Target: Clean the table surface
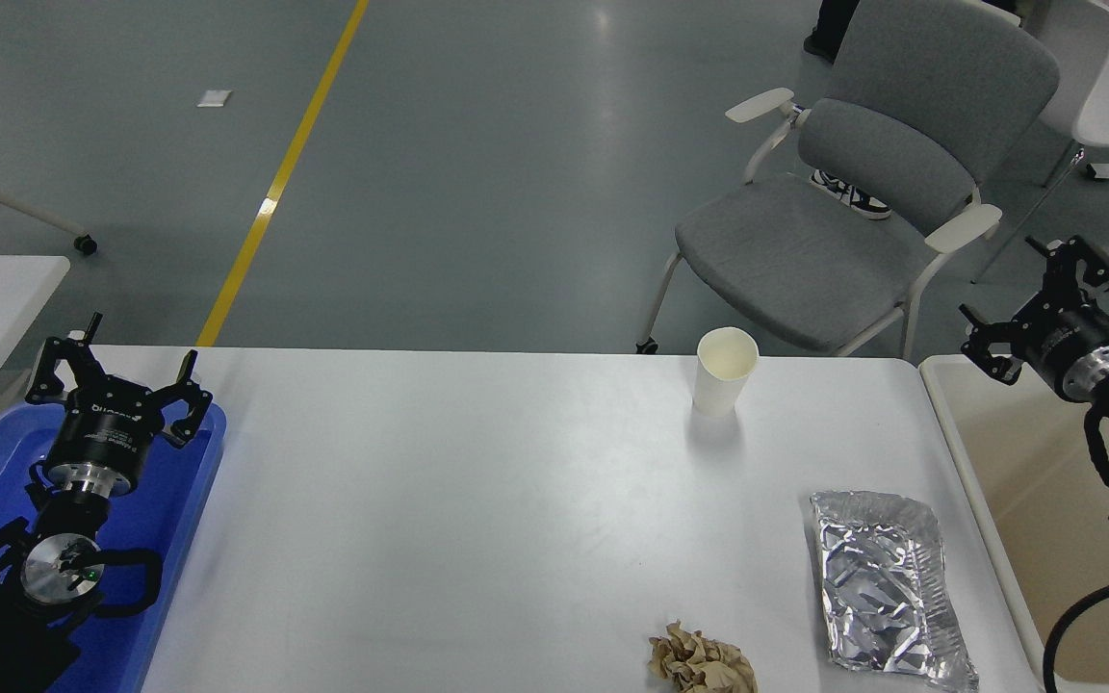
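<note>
Right gripper (1036, 303) hangs with fingers spread, holding nothing, above the far end of the beige bin (1045, 539) that butts against the right edge of the table surface (439, 500). Taking the bin as landmark: just beside it on the table lies a crumpled foil tray (887, 582); further from it, at the near edge, a brown paper wad (702, 661); beyond the tray, near the far edge, an upright white paper cup (723, 371).

Judgement: nothing cleared yet; first pick pending. The tray is the shortest carry. Grip its raised rim, not the flat middle, since foil will buckle. Take the cup from the side, gently.

Left gripper (116, 385), fingers also spread, is parked over a blue tray (179, 520), well away from the bin.
</note>
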Controlling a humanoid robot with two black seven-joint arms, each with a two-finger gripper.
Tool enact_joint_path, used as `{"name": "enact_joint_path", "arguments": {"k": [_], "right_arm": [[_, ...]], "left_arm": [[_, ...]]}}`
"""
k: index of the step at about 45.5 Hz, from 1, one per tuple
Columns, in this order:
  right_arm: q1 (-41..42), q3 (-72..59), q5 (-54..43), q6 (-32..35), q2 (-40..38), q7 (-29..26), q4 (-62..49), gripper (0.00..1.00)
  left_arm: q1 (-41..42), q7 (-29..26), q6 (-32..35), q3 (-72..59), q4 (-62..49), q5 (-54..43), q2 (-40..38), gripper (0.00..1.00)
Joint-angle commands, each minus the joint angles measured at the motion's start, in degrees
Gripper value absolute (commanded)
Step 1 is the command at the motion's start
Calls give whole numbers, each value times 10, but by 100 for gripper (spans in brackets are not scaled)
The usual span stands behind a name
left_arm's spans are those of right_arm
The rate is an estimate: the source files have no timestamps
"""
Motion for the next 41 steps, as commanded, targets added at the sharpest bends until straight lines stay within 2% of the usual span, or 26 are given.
{"name": "enact_joint_path", "arguments": {"k": [1, 29, 41], "right_arm": [[0, -1, 0, 0, 0, 1, 0, 99], [6, -9, -13, 2, -7, 0, 0, 99], [29, -103, -22, 1, -31, 0, -2, 99]], "left_arm": [[0, 0, 0, 0, 0, 0, 0, 100], [0, 0, 0, 0, 0, 0, 0, 100], [0, 0, 0, 0, 0, 0, 0, 100]]}}
